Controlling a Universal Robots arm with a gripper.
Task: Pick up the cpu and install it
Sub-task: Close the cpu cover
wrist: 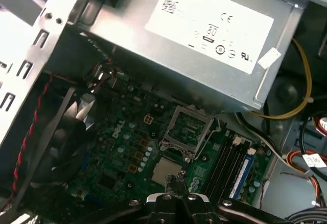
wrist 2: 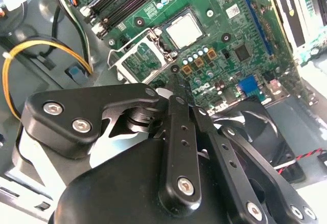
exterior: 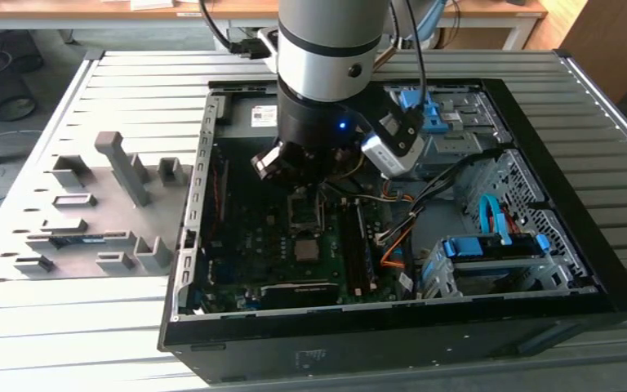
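Closest in, the gripper (wrist 2: pixel 175 74) hangs right over the motherboard (wrist 2: pixel 240 24), and its black linkage bars crowd both wrist views. Its two slim fingertips are drawn together with no gap I can make out, and nothing is pinched between them. I'd guess they are kept narrow so they can get down among the parts without snagging. The tips hover just beside the cpu (wrist 2: pixel 184 31), near it but, as far as I can tell, not touching.

The cpu lies flat with its silver top up, in the socket near the middle of the motherboard, just beside the memory slots (wrist: pixel 231 163). A hinged metal retaining frame (wrist 2: pixel 139 61) is swung open next to it, on the side toward the power-supply box (wrist: pixel 204 50). That leaves the chip uncovered. To my eye it is set in its place but not clamped down.

Around all this, the computer case (exterior: pixel 401 339) lies on its side on the slatted table (exterior: pixel 63 327) with its open face up, surely so the arm can reach straight down onto the board. Grey fixture blocks (exterior: pixel 117 171) stand on the table along the case's edge at the exterior view's left. They are probably there to keep loose parts at known spots for the arm.
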